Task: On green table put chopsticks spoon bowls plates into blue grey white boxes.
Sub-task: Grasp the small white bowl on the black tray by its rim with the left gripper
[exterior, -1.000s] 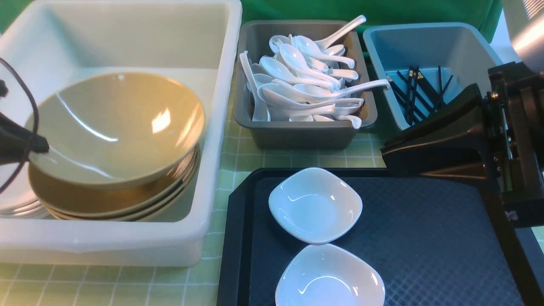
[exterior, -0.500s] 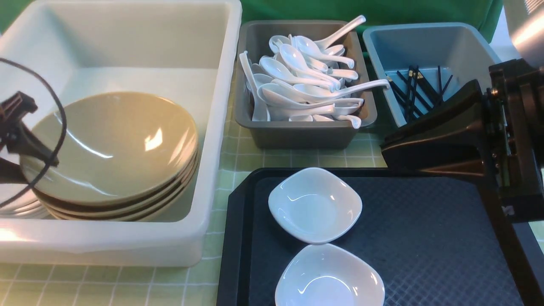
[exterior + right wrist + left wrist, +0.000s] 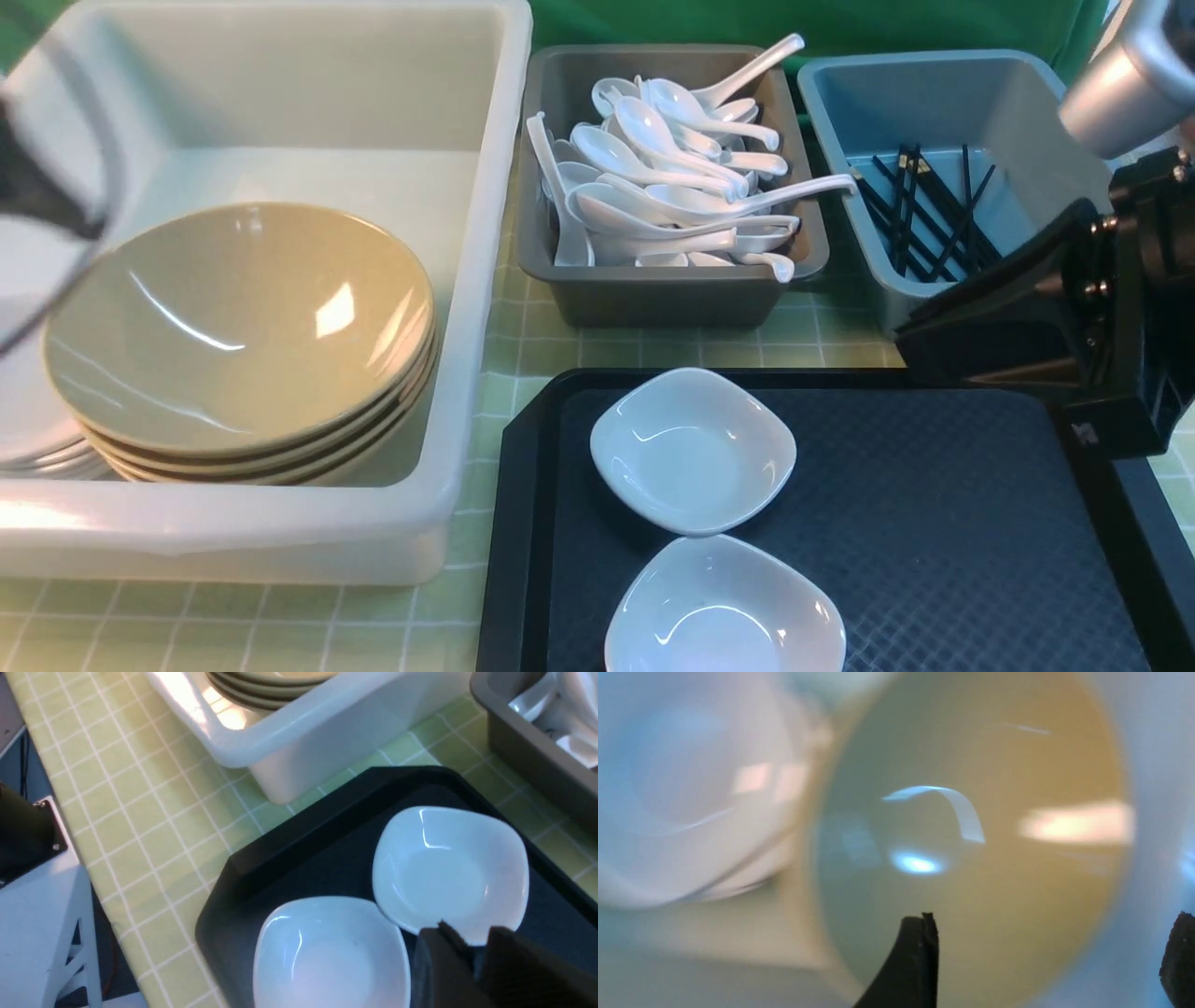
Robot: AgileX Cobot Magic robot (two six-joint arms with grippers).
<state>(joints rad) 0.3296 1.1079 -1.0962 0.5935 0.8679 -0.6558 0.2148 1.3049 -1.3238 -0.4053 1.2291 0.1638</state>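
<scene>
A stack of olive bowls [image 3: 238,327] sits in the white box [image 3: 280,546], with white plates [image 3: 33,439] beside it at the left. My left gripper [image 3: 1048,956] is open and empty above the top bowl [image 3: 971,812]; in the front view it is a dark blur [image 3: 42,191] at the far left. Two small white dishes [image 3: 693,450] [image 3: 724,607] lie on the black tray [image 3: 934,523]. My right gripper [image 3: 910,327] is partly open and empty, over the tray's far right corner, apart from the dishes [image 3: 451,872] [image 3: 329,952].
The grey box [image 3: 653,299] holds several white spoons [image 3: 672,187]. The blue box [image 3: 934,93] holds black chopsticks [image 3: 920,210]. The green checked table [image 3: 523,336] shows between the boxes and the tray.
The left gripper has let go of the olive bowl, which now rests on the stack, and has risen up and away, blurred. The right arm has moved to the right.
</scene>
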